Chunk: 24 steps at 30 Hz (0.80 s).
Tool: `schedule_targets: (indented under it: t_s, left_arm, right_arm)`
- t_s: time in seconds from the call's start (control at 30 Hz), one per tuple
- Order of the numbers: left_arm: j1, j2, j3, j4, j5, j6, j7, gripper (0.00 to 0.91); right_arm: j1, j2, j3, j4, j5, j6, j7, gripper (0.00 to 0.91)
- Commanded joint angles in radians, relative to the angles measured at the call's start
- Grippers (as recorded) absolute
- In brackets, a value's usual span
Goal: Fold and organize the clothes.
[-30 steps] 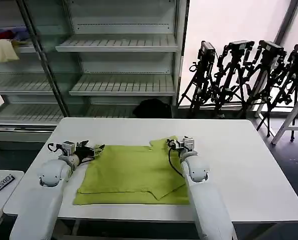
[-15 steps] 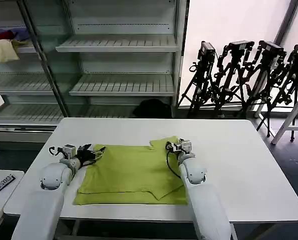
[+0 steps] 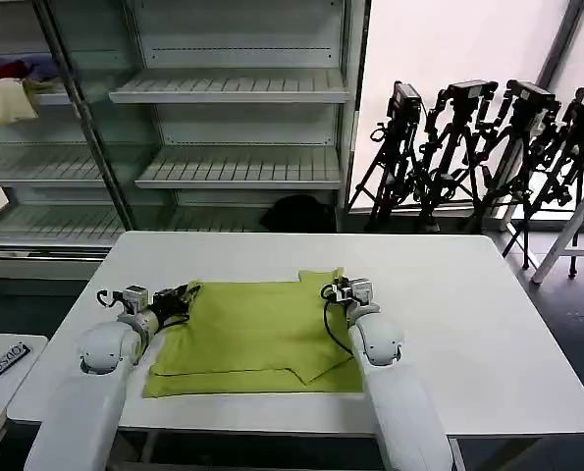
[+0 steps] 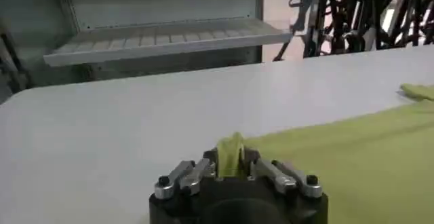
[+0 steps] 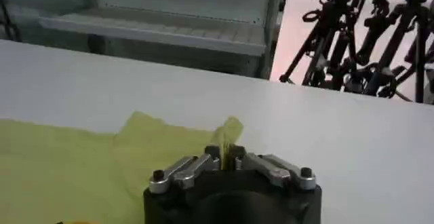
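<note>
Mid-fold: the T-shirt [image 3: 257,329] lies flat on the white table [image 3: 488,324], its near edge already doubled into a layered strip. The left gripper [image 3: 181,295] is clamped on the shirt's far-left corner and the right gripper [image 3: 331,291] on its far-right corner, each pinching a raised tuft of cloth. Judged from this, the far edge is yet to be carried over, with further folds and tidying left.
</note>
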State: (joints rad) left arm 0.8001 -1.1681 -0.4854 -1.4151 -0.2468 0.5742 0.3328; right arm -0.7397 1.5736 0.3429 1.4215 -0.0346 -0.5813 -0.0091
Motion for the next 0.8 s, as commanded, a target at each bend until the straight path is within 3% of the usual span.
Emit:
schedule_targets:
  t_s: [0.03, 0.47, 0.8]
  left_arm:
    - [0.006, 0.009, -0.015, -0.035, -0.059, 0.002, -0.023, 0.01]
    - [0.133, 0.038, -0.069, -0.216, -0.144, 0.0, -0.016, 0.01]
    - [0.323, 0.077, -0.147, -0.349, -0.203, -0.027, 0.003, 0.01]
  right_arm:
    - [-0.022, -0.019, -0.009, 0.128, 0.089, -0.001, 0.013, 0.0]
    - [-0.224, -0.068, -0.014, 0.395, 0.107, -0.004, -0.002, 0.0]
    - [-0.383, -0.086, 0.001, 0.481, 0.087, -0.002, -0.019, 0.0]
